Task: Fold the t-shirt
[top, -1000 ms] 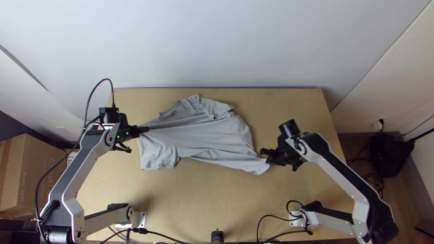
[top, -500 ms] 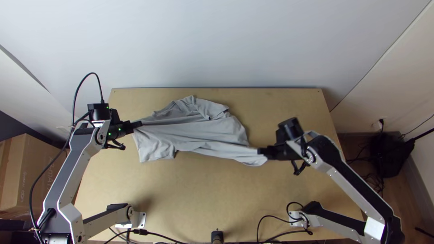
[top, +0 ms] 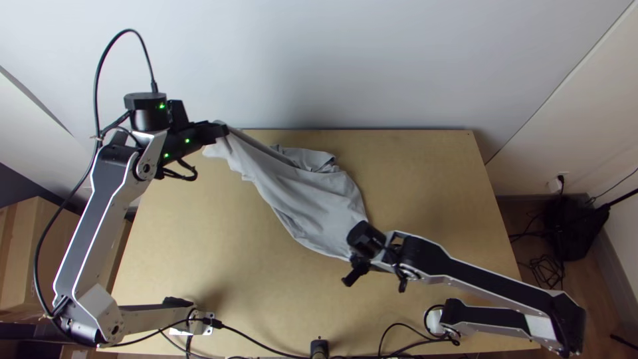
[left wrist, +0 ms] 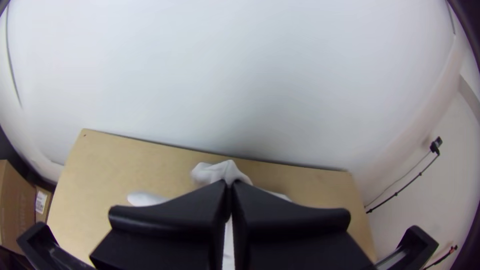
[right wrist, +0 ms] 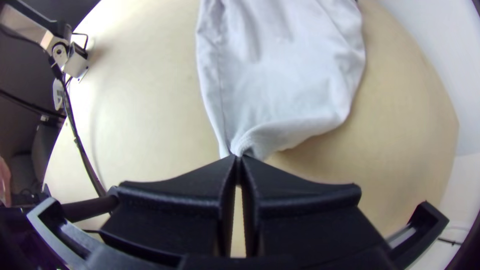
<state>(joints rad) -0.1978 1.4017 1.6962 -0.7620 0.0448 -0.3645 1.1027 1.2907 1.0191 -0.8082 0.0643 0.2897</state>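
The light grey cloth t-shirt (top: 309, 199) stretched diagonally between the two grippers, over the light wooden table (top: 425, 173). The left claw (top: 222, 130) hung at the table's far left, its two wide flat black fingers pressed together on a gathered bit of the shirt; which part of the garment that was could not be told. The cloth sloped down from there in long narrow folds, its upper end raised above the tabletop and overlapping the table's far edge in the top view. The right claw (top: 354, 268) stood low, near the middle of the table and towards its near side, its black fingers also brought together. In the right wrist view their tips pinched a corner of the shirt, where a seamed edge and a rolled fold met. Between the claws the fabric widened into a creased body, and beside it, towards the far edge, another portion lay bunched on the wood. Black cables (top: 251, 338) ran along the table's near edge, and a brown cardboard box (top: 36, 249) stood beyond its left side, behind the left arm.
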